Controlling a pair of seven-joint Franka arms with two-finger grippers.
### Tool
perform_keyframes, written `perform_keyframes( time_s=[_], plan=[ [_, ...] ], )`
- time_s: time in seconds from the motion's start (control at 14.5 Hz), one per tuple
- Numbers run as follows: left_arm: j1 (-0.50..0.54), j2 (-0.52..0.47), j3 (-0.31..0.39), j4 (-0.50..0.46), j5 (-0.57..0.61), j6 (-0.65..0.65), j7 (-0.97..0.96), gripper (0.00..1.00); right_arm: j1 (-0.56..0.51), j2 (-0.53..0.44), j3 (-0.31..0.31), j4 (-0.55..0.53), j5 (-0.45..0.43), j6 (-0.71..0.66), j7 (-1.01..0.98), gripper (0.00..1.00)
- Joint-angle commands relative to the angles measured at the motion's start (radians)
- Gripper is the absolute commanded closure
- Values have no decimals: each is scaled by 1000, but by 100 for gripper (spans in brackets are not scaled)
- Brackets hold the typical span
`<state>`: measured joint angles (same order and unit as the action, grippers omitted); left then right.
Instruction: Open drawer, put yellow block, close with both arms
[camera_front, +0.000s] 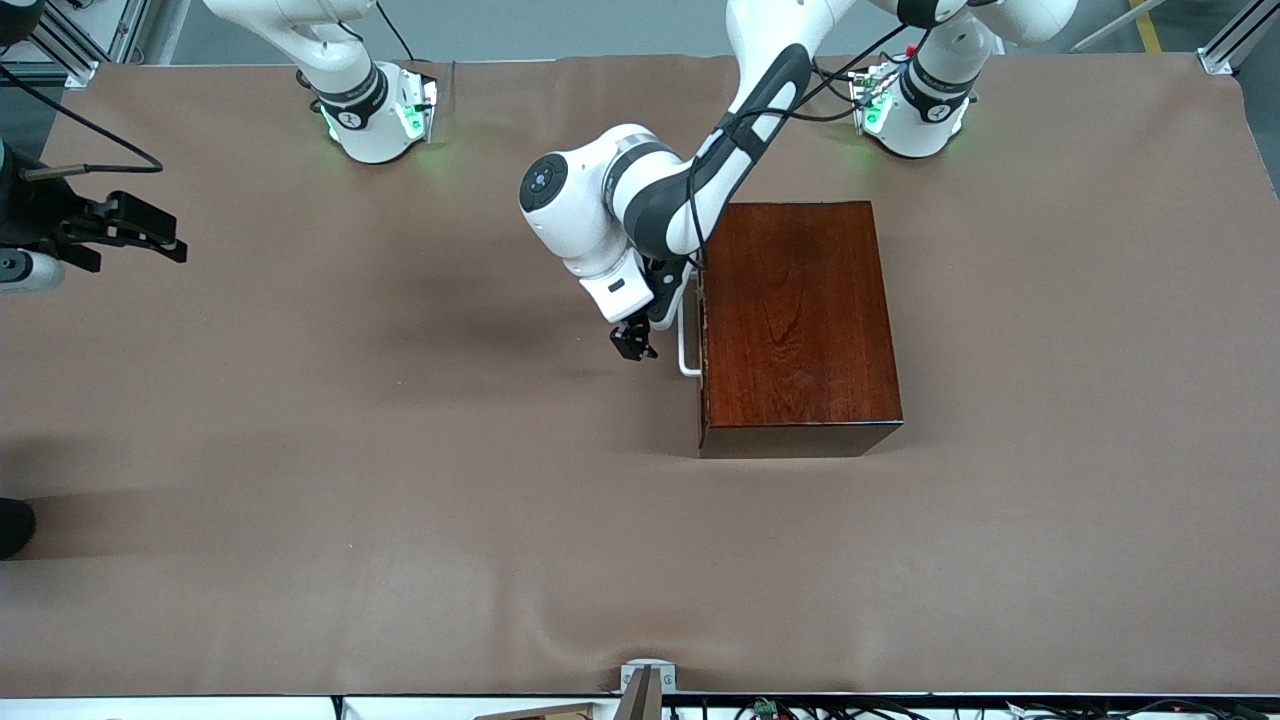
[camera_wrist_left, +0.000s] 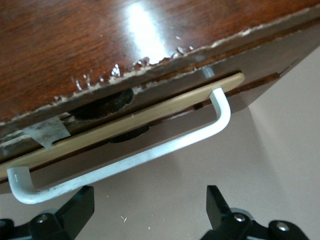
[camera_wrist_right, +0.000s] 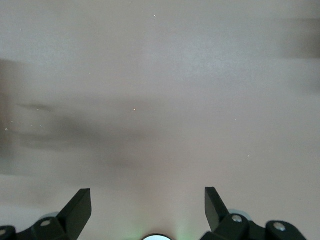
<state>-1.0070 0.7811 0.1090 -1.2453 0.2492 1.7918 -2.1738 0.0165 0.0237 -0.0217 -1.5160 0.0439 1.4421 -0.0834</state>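
Dark wooden box stands on brown table cover, toward left arm's end. Drawer closed in box, white handle facing right arm's end. Left gripper just in front of handle, fingers spread wide, holding nothing, not touching handle. Right gripper waits over table edge at right arm's end, fingers wide apart, empty. Yellow block not visible

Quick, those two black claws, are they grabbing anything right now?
Left gripper: open, holding nothing, just in front of the white U-shaped bar handle of the dark wooden box's drawer.
Right gripper: open, empty, waiting over the brown table cover.
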Motion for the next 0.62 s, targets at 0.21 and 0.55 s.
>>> perform_keyframes(
  time_s=[0.21,0.55],
  plan=[
    [4,-39,-57,-2,24,92,199,0,-29,-33,16,-29,-15,5,-13,0],
    [53,-222,-52,-35,-14,54,616,0,-35,-33,17,-29,-15,3,-13,0]
  ],
)
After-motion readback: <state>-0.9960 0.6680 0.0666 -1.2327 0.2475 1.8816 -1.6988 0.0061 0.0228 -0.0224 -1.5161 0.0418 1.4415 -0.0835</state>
